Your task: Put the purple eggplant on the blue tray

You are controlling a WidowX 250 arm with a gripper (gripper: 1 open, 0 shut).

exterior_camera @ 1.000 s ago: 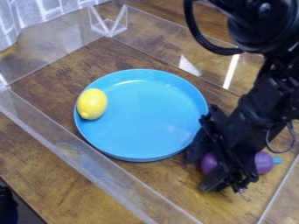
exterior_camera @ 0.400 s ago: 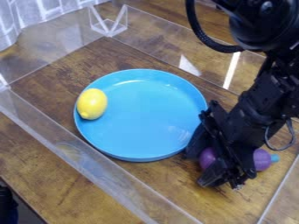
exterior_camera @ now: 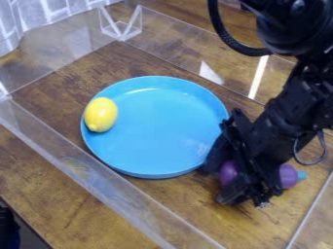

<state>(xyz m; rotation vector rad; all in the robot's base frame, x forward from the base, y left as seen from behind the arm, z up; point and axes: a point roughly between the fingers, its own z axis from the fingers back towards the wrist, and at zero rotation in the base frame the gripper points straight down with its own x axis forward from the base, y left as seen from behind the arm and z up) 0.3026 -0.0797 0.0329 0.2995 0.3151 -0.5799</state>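
Lying sideways, purple eggplant (exterior_camera: 289,176), tip pointing right

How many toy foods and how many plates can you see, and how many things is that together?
Toy foods: 2, the yellow lemon and the purple eggplant
Plates: 1, the blue tray
Total: 3

The gripper (exterior_camera: 247,187) is low on the wooden table (exterior_camera: 78,83), closed around the eggplant (exterior_camera: 289,176), just beside the right rim of the blue tray (exterior_camera: 163,122). A lemon (exterior_camera: 100,114) lies inside the tray at its left side. Clear plastic walls (exterior_camera: 53,49) surround the table.
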